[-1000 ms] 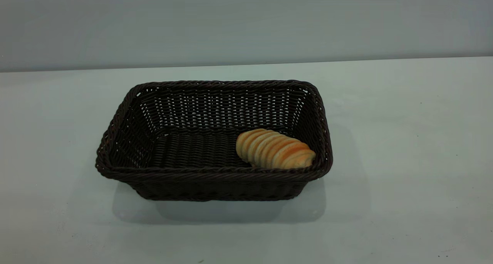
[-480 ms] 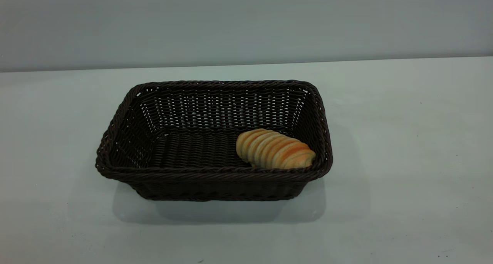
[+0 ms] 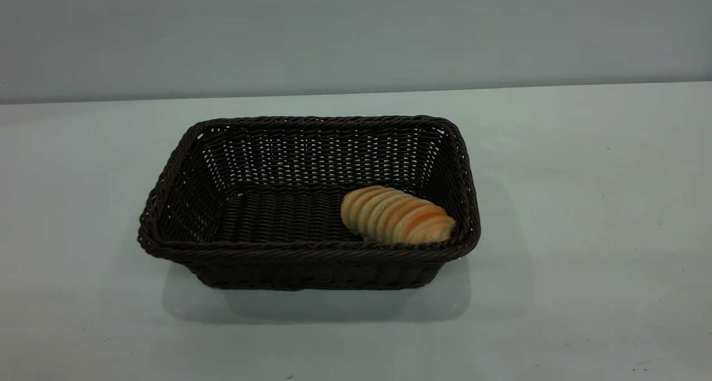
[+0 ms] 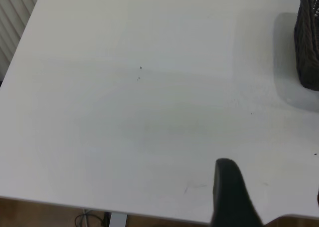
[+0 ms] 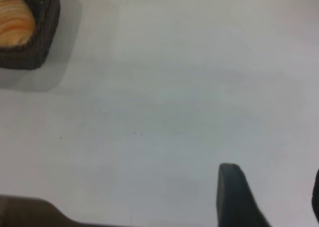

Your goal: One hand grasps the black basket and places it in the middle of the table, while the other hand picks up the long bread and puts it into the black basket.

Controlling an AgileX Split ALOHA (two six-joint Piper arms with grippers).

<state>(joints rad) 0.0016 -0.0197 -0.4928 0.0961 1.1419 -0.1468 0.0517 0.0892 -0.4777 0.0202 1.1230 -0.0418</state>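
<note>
Dark wicker, the basket (image 3: 308, 203) sits mid-table (image 3: 584, 231) with the bread (image 3: 397, 222) lying in its right end, long axis running slantwise along the floor. Both grippers hang well away over bare table, the left gripper (image 4: 269, 197) and right gripper (image 5: 271, 197) each with fingers spread and empty; the right is nearer the bread. Nothing has shifted since the earlier frames; the task looks finished.
</note>
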